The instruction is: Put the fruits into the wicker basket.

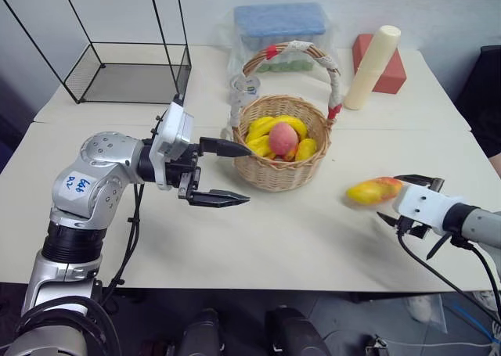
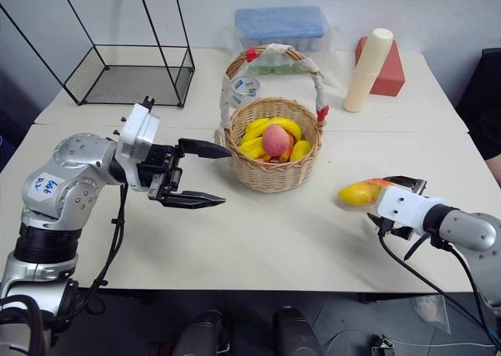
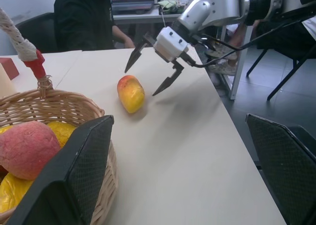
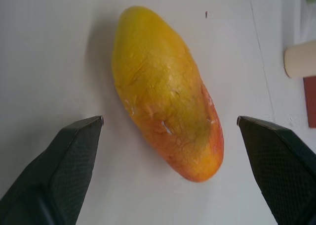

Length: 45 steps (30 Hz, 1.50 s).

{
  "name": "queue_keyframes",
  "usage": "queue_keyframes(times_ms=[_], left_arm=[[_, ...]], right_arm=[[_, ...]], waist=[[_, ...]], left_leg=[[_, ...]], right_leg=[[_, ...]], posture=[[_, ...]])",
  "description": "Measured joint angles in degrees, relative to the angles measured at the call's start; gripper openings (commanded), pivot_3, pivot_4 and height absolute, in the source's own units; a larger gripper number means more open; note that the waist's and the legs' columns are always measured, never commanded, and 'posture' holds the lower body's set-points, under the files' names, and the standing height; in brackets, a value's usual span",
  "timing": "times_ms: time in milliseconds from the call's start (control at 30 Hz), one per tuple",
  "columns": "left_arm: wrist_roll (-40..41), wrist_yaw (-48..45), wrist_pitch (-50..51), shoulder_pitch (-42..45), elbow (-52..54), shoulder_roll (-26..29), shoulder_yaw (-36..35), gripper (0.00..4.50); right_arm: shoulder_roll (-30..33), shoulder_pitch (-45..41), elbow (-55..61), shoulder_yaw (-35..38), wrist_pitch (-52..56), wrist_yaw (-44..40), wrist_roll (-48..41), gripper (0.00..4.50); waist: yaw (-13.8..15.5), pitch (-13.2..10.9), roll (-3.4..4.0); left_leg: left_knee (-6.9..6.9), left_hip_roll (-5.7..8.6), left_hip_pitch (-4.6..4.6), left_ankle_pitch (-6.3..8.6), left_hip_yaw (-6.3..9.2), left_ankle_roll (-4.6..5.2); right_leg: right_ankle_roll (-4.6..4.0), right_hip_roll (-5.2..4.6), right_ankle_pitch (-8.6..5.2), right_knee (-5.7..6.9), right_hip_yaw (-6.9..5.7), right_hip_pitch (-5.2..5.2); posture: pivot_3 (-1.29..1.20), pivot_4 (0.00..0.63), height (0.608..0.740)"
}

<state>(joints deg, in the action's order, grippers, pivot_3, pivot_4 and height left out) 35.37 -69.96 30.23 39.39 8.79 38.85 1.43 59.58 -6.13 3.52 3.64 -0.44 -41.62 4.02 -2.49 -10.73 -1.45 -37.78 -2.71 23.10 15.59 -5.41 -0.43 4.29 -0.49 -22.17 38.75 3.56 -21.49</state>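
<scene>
Now reaching for last mango (image 4: pixel 165 91) on table (image 1: pixel 274 239), right gripper (image 3: pixel 153 74) wide open, empty. Next: straddle, close, carry to wicker basket (image 1: pixel 282 172).

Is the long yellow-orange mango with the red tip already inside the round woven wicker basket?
No, the yellow-orange mango lies on the table, apart from the wicker basket, just ahead of the open right gripper.

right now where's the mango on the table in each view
Left eye: mango low right, beside the right pincer.
Right eye: low right.
Left wrist: upper middle, by the same open pincer.
Right wrist: centre, between the fingers.
Shared landmark: wicker basket, on the mango's left from the eyes.
</scene>
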Motion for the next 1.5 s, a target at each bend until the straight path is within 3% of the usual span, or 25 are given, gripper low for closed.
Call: queue_keyframes(times_ms=[100, 300, 367, 500, 600, 700, 900, 1133, 1333, 1500], left_arm=[[0.0, 0.5, 0.4, -0.1, 0.3, 0.2, -0.2, 4.5], [0.2, 1.6, 1.0, -0.3, 1.8, 0.2, -0.4, 4.5], [0.2, 1.8, 1.1, -0.3, 1.8, 0.2, -0.5, 4.5], [0.2, 2.4, 1.2, -0.7, 1.9, 0.4, -1.1, 4.5], [0.4, 3.0, 2.0, -0.9, 1.5, 0.7, -2.2, 4.5], [0.7, 3.7, 2.7, -0.8, 0.9, 0.9, -3.3, 4.5], [0.7, 4.2, 3.1, -0.9, -0.4, 1.5, -3.9, 4.5], [0.9, 5.0, 3.3, -0.9, 0.1, 1.1, -3.9, 4.5], [1.4, 5.8, 3.5, -2.0, 1.7, 1.0, -3.9, 4.5], [1.9, 6.8, 3.9, -2.0, 1.7, 0.6, -5.2, 4.5]], right_arm=[[-1.0, -4.8, -4.3, -3.0, -3.1, -1.0, 1.7, 3.96], [-2.8, -8.6, -9.0, -5.7, -6.1, -2.7, 3.3, 2.03], [-2.8, -8.6, -9.4, -5.7, -6.6, -3.1, 3.3, 1.88], [-4.4, -8.6, -8.1, -4.9, -5.0, -4.0, 1.1, 1.88], [-9.5, -10.6, 0.9, -2.8, 5.0, -5.6, -10.2, 1.88], [-13.1, -18.4, 11.6, -1.2, 16.1, -4.9, -19.7, 1.88], [-19.2, -29.6, 14.0, -6.1, 25.6, -1.0, -20.6, 1.88], [-21.8, -29.4, 11.9, -8.9, 28.5, 0.2, -18.4, 4.22], [-22.0, -29.2, 15.9, -3.7, 34.0, 1.1, -22.7, 4.22], [-21.1, -27.4, 19.4, 10.4, 46.0, 3.7, -33.9, 4.22]], waist=[[-0.1, 0.0, 0.0], [-0.1, 0.0, 0.0], [0.0, 0.0, 0.0], [0.0, 0.0, 0.0], [-0.7, 0.0, 0.05], [-0.8, -0.1, 0.11], [-0.2, -0.1, 0.1], [0.4, -0.1, 0.1], [0.4, -0.1, 0.1], [0.6, -0.1, 0.09]], left_leg=[[-0.04, -0.02, -0.02, 0.0, 0.02, 0.0], [-0.13, -0.01, -0.02, 0.02, 0.02, 0.03], [-0.14, -0.01, -0.02, 0.02, 0.03, 0.03], [-0.15, -0.02, -0.02, 0.02, 0.05, 0.03], [-0.15, -0.1, -0.02, 0.01, 0.03, -0.01], [-0.17, -0.1, -0.06, -0.01, 0.13, -0.07], [-0.2, 0.0, -0.01, 0.05, 0.15, 0.03], [-0.2, 0.01, 0.1, 0.1, 0.12, 0.12], [-0.19, 0.0, 0.1, 0.11, 0.13, 0.11], [-0.18, 0.01, 0.08, 0.12, 0.13, 0.13]], right_leg=[[0.0, 0.0, 0.0, 0.09, -0.02, 0.0], [0.0, -0.04, 0.0, 0.17, -0.03, 0.01], [0.0, -0.04, 0.0, 0.19, -0.04, 0.01], [0.0, -0.03, 0.0, 0.22, -0.05, 0.02], [0.0, 0.02, 0.0, 0.3, -0.04, -0.01], [-0.01, 0.02, 0.0, 0.42, -0.13, -0.02], [-0.03, -0.15, 0.0, 0.38, -0.16, -0.03], [-0.03, -0.17, 0.0, 0.32, -0.15, -0.1], [-0.03, -0.16, 0.0, 0.34, -0.16, -0.1], [-0.02, -0.18, 0.0, 0.28, -0.16, -0.03]], posture=[[0.0, 0.15, 0.74], [0.0, 0.15, 0.74], [0.0, 0.15, 0.74], [0.0, 0.15, 0.74], [0.0, 0.15, 0.74], [0.0, 0.15, 0.74], [0.0, 0.15, 0.74], [0.0, 0.15, 0.74], [0.0, 0.15, 0.74], [0.0, 0.15, 0.74]])
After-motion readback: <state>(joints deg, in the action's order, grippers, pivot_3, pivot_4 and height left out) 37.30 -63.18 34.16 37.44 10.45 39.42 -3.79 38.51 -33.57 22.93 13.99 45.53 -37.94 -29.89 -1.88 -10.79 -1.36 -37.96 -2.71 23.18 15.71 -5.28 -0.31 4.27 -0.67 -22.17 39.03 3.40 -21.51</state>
